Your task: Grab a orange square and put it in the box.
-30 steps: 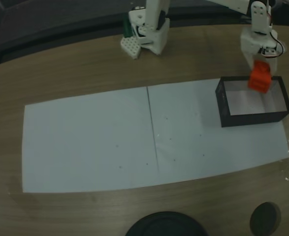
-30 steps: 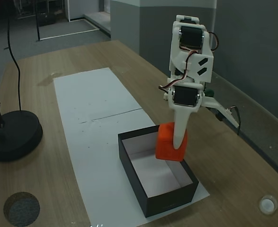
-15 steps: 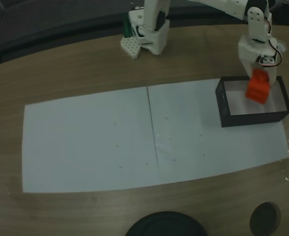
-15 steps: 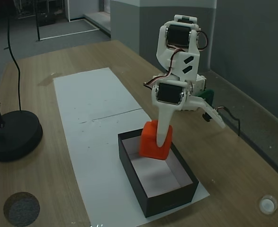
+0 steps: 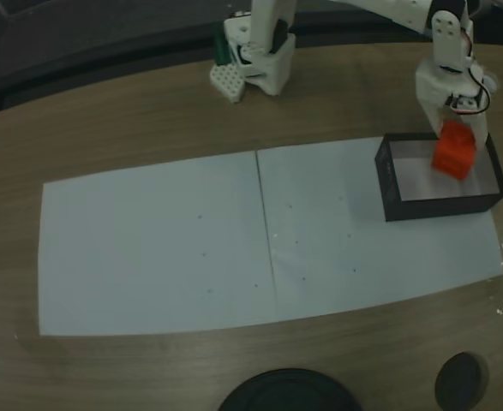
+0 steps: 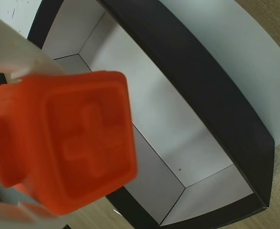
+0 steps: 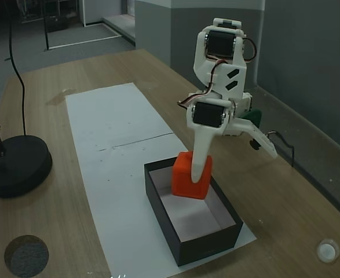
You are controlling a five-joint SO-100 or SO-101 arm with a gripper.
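The white plastic tool [image 7: 194, 180] is letting go of the small bright orange plastic block [image 7: 187, 178], one finger on each side. It is releasing the block, just over the black box with the white inside [image 7: 216, 240]. The block is above the box's open top, near the end closest to the arm. The box is sitting on white paper [image 5: 157, 248] on the brown wooden desk [image 5: 122, 111].
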